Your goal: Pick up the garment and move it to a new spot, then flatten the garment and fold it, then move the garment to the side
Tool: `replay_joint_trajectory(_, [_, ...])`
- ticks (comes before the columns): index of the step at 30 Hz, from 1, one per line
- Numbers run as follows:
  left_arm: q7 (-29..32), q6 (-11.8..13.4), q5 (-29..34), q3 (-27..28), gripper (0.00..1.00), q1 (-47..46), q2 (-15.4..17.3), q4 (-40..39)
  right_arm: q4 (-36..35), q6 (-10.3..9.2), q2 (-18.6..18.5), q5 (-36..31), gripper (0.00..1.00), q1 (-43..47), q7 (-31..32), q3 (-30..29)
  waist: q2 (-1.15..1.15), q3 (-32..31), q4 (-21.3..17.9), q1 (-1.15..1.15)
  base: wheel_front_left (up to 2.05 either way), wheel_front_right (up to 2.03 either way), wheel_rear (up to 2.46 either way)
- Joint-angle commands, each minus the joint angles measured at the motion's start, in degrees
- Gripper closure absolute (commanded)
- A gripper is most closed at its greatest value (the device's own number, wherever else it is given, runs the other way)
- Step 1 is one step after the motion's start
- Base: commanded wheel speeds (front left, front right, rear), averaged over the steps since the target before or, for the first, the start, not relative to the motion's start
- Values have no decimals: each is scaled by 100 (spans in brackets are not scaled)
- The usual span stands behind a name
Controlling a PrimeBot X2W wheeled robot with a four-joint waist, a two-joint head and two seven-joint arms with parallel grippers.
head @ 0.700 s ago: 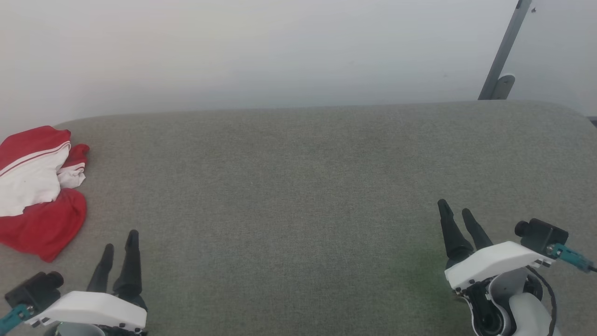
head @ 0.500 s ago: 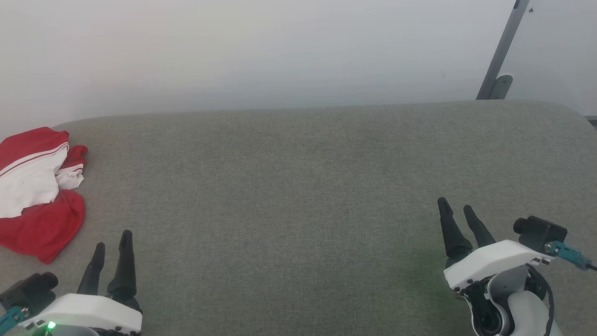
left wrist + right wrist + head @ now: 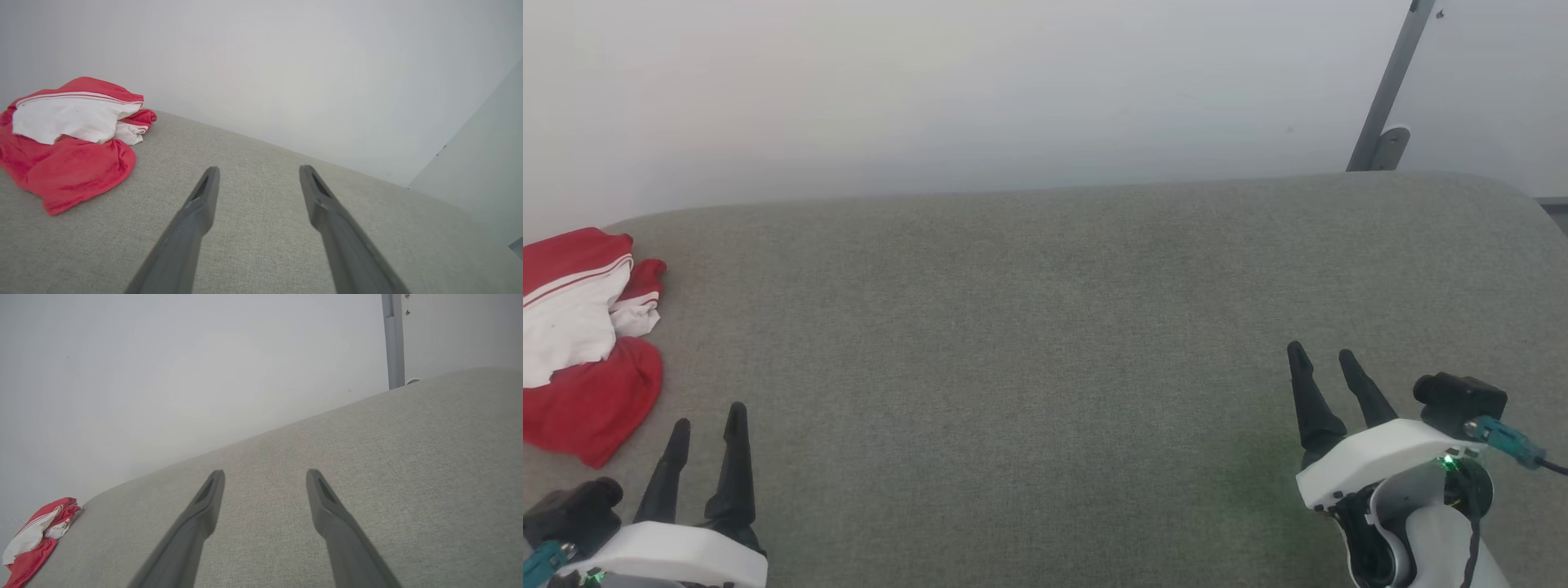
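The garment [image 3: 580,359] lies crumpled in a heap at the far left of the grey fabric surface [image 3: 1045,327], red with a white sleeve and striped trim on top. In the left wrist view the garment [image 3: 69,139] sits ahead and to the left of the fingers. The right wrist view has the garment [image 3: 34,533] small at the lower left. My left gripper [image 3: 707,419] hovers open at the lower left, just right of the heap and apart from it, holding nothing. At the lower right my right gripper [image 3: 1323,353] stands open and empty.
A pale wall runs behind the surface. A grey metal post [image 3: 1384,98] with a bracket stands at the back right, also in the right wrist view as the post [image 3: 393,341]. The surface's rounded far corners show at left and right.
The whole head view has shifted a little, so the camera moved. The left gripper sits slightly lower and further left in the picture. The garment lies as before.
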Motion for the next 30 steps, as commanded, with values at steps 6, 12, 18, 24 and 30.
replay_joint_trajectory(6, [-127, -61, 394, 35, 0, 63, 83, -108, -57, 16, -4, -407, 0, -121, -111, 2, 0, 0, -26, 0, 0, 0, 0])
replay_joint_trajectory(12, [-207, -89, 701, 38, 0, 101, 115, -147, -49, 16, -5, -720, 0, -135, -178, 12, 0, -7, -49, 0, 0, 0, 0])
replay_joint_trajectory(18, [-296, -102, 1009, 55, 0, 164, 144, -204, -55, 16, -6, -1069, 0, -144, -246, 38, 0, -14, -72, 0, 0, 0, 0])
replay_joint_trajectory(24, [-367, -80, 1262, 74, 0, 192, 163, -244, -61, 17, -7, -1369, 0, -156, -296, 55, 0, -15, -89, 0, 0, 0, 0])
replay_joint_trajectory(30, [-441, -84, 1483, 87, 0, 232, 192, -280, -68, 18, -7, -1646, 0, -156, -333, 79, 0, -18, -109, 0, 0, 0, 0])
